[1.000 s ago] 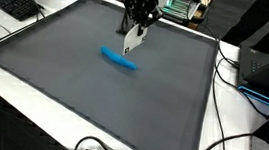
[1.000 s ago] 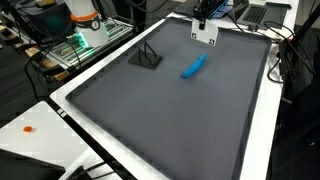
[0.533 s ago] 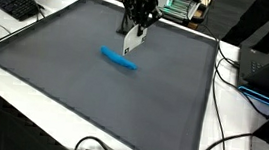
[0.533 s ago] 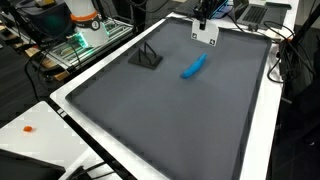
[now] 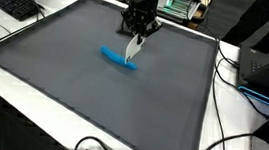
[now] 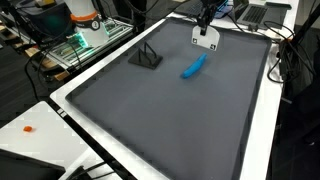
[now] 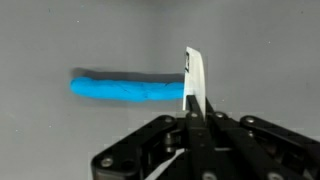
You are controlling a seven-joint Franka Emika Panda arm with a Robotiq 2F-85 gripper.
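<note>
My gripper hangs over the far part of a large grey mat. It is shut on a thin white card that points down from the jaws. A blue elongated object lies flat on the mat just in front of the card's lower edge. In an exterior view the gripper holds the card a little behind the blue object. In the wrist view the gripper pinches the card, whose edge sits at the right end of the blue object.
A small black triangular stand sits on the mat to one side. A white table rim frames the mat. A keyboard, cables and electronics lie around the edges.
The gripper with the card has shifted slightly towards the blue object and lowered a little. The blue object has not moved.
</note>
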